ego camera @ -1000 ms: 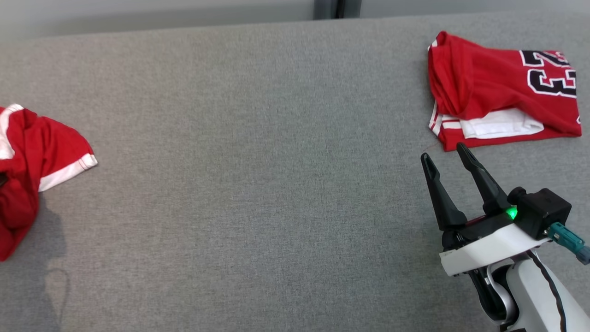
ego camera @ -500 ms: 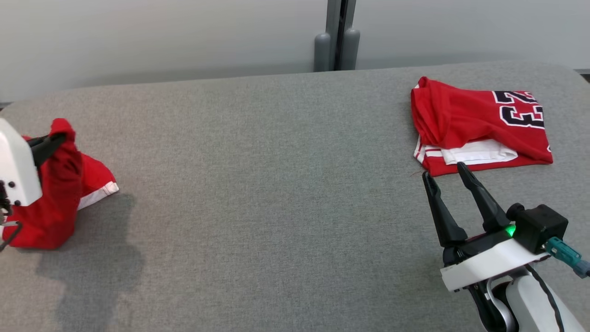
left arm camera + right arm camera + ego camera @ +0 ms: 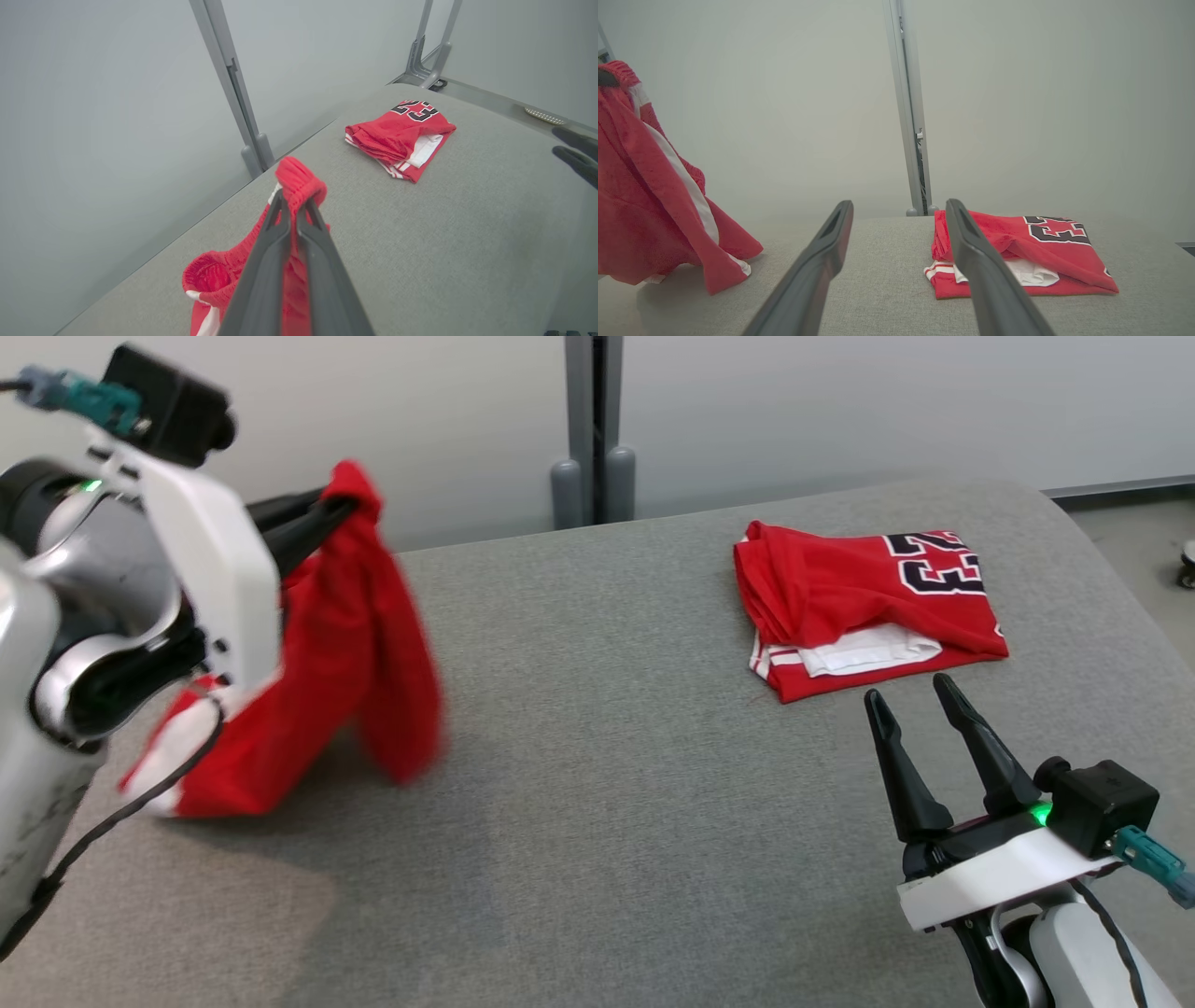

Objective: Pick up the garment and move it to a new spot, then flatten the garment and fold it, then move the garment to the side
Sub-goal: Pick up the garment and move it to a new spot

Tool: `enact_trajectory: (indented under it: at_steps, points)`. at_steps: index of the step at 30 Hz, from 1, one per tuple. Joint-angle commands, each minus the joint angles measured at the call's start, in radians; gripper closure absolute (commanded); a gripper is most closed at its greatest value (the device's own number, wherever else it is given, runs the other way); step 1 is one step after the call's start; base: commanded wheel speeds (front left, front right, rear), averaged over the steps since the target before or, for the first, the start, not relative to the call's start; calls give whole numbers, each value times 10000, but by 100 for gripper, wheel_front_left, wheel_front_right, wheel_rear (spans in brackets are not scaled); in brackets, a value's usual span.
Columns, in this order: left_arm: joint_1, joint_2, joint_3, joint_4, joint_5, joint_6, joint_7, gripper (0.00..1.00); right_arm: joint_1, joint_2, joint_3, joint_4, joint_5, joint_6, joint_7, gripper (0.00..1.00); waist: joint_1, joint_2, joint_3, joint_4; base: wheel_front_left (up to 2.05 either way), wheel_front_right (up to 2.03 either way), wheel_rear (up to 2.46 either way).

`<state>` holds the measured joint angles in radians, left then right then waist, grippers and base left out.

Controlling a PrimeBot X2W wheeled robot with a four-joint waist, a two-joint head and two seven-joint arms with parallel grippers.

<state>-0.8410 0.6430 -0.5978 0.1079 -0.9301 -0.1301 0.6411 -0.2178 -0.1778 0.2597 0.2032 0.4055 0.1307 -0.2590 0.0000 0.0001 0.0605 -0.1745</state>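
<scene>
Left gripper [image 3: 290, 203] clamps red garment [image 3: 327, 644]; folded jersey [image 3: 840, 588] reads "23".

A: What is seen on the grey fabric-covered table [image 3: 607, 821]?
B: A folded red jersey [image 3: 840, 593] numbered 23 is laid near the far right edge, white fabric tucked inside.
A: And behind?
B: A grey upright post [image 3: 586, 420] is set against a pale wall [image 3: 840, 411].
</scene>
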Motion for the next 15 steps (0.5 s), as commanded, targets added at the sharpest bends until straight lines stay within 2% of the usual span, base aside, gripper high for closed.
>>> enact_trajectory:
  at_steps: [1, 10, 15]
  points:
    - [-493, -278, -182, -59, 112, -9, -242, 100, -37, -11, -107, -67, 35, 5, -56, 0, 0, -1, 5, -243, 0, 0, 0]
    - [-1809, -1960, -815, 177, -235, -9, -1776, 100, -118, 4, -382, -143, -20, 5, -56, 0, 0, -1, 232, -736, 0, 0, 0]
    - [-1349, -2045, -1035, 407, -491, -9, -2316, 100, 28, -54, -507, -167, -62, 5, -56, 0, 0, -1, 290, -731, 0, 0, 0]
